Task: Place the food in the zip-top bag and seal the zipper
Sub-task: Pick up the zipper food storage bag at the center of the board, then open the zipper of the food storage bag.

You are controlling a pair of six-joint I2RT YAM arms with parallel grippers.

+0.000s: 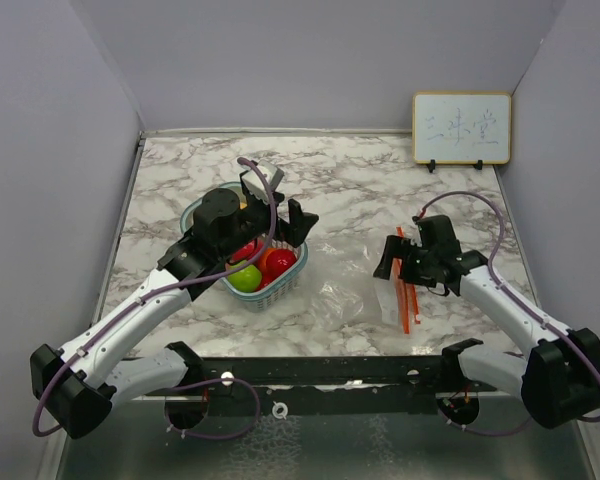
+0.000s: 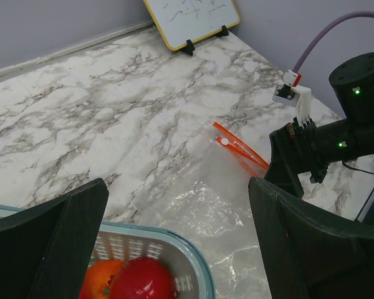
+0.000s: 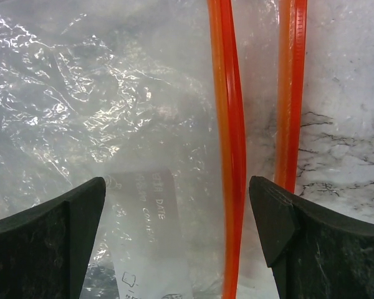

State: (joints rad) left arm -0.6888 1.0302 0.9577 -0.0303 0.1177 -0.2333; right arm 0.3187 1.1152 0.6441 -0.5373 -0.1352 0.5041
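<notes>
Two claws, both spread wide, nothing pinched in either.

Right claw (image 3: 177,187): hangs right over the mouth end of the zip-top bag (image 3: 81,93). Whether the finger pads touch the plastic, cannot tell.
- Bag: clear soft film, heavily crinkled, glinting white along its creases. Lies flat on the marble table (image 1: 380,190).
- A pale printed label panel, with the word DATE legible, sits between the fingers, nearer the left-hand one.
- Zipper (image 3: 227,124): two thin red-orange strips, ribbed and slightly glossy. They run side by side away from the claw with a gap between them, not pressed together.
- One strip passes through the gap between the fingers. The other runs beside the right-hand finger, and its near end is hidden behind that finger.

Left claw (image 2: 177,187): poised above the basket (image 2: 187,255).
- Basket is teal mesh plastic with a smooth rounded rim, directly under the claw.
- Food (image 2: 143,280): glossy round toy fruits inside the basket. The wrist view shows a red one and an orange one touching, beneath and beside the left-hand finger. The top view adds a green one.
- Bag lies ahead of this claw, just beyond the basket rim.

Whiteboard (image 1: 461,127) stands well beyond both claws at the table's far edge.
</notes>
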